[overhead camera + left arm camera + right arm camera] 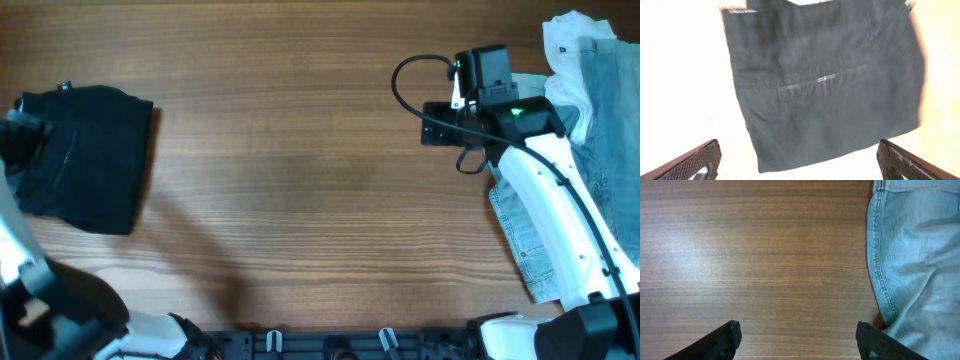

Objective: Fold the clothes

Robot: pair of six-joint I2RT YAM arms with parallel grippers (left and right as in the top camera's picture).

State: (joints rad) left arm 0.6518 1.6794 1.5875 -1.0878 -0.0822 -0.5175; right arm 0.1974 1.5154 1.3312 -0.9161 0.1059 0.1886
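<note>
A black garment (85, 155), folded into a rough rectangle, lies flat at the table's far left. It fills the middle of the left wrist view (825, 90). My left gripper (20, 132) hovers at its left edge, open and empty (800, 167), with the fabric's near edge below the fingers and not touched. Light-blue denim (600, 120) lies loose at the far right, with a white piece (570, 55) on top at the back. My right gripper (440, 125) is open and empty (800, 340) over bare wood, just left of the denim (910, 255).
The wooden table (320, 180) stretches between the two piles. A black cable (410, 75) loops off the right wrist. A strip of denim (525, 240) runs under the right arm toward the front edge.
</note>
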